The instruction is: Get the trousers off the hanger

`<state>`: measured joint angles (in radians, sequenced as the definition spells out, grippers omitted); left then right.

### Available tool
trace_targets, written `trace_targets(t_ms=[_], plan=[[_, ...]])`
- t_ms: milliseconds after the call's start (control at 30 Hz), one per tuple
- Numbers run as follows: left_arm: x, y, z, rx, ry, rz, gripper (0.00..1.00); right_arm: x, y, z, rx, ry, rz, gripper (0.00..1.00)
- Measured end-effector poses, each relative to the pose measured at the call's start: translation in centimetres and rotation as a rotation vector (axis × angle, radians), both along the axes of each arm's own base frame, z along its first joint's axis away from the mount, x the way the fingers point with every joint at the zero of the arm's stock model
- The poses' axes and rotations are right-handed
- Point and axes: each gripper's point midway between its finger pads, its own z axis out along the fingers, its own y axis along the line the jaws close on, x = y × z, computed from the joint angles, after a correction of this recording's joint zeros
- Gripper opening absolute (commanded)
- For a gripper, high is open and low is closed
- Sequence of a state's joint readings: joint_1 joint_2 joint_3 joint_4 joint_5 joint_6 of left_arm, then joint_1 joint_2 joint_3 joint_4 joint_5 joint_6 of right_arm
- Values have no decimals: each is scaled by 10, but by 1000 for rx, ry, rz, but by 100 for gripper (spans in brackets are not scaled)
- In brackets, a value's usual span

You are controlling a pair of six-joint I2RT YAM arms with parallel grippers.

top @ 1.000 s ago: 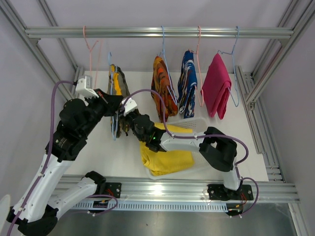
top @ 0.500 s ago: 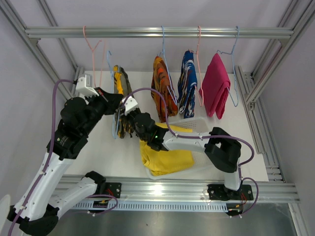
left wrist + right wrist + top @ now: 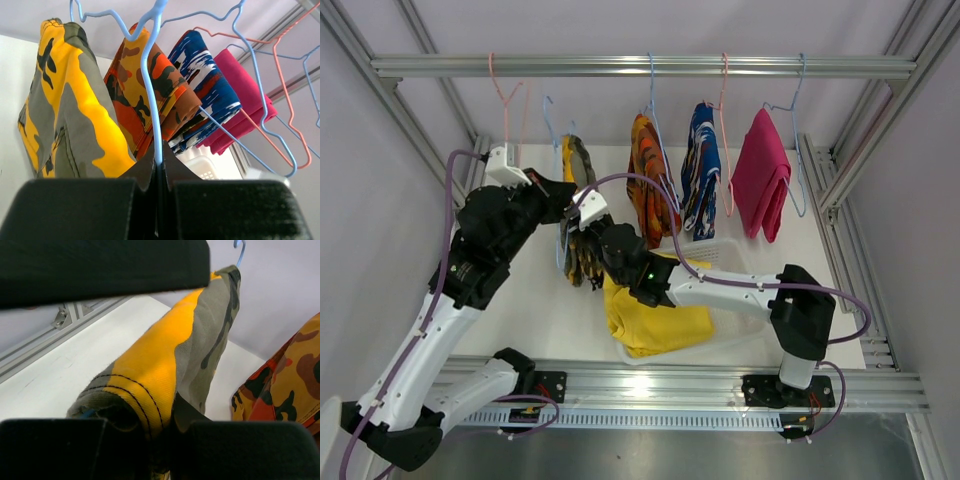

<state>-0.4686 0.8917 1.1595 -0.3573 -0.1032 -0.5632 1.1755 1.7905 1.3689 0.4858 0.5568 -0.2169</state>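
The yellow-grey camouflage trousers (image 3: 578, 170) hang over a light blue hanger (image 3: 150, 95) held below the rail. My left gripper (image 3: 159, 162) is shut on that hanger's wire, just left of the cloth (image 3: 70, 110). My right gripper (image 3: 165, 425) is shut on the lower folded end of the camouflage trousers (image 3: 160, 365), under the hanger. Orange-black trousers (image 3: 648, 180), blue-white-red trousers (image 3: 702, 170) and magenta trousers (image 3: 760, 180) hang on hangers from the rail. Plain yellow trousers (image 3: 655, 315) lie in the basket.
A white basket (image 3: 720, 250) sits on the table under the right arm. The metal rail (image 3: 640, 66) spans the top, with an empty pink hanger (image 3: 505, 95) at its left. Frame posts stand at both sides.
The right gripper has closed on the camouflage trousers. Both grippers, the hanger and the trousers have shifted a little to the right, and the right gripper has moved up.
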Motion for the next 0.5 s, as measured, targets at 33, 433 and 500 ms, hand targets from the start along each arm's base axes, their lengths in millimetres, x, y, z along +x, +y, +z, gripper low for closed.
trace_targets(t_ms=[33, 433, 500], plan=[[2, -1, -2, 3, 4, 0, 0, -2, 0, 1, -3, 0, 3, 0], [7, -2, -7, 28, 9, 1, 1, -8, 2, 6, -15, 2, 5, 0], [10, -2, -8, 33, 9, 6, 0, -12, 4, 9, -20, 0, 14, 0]])
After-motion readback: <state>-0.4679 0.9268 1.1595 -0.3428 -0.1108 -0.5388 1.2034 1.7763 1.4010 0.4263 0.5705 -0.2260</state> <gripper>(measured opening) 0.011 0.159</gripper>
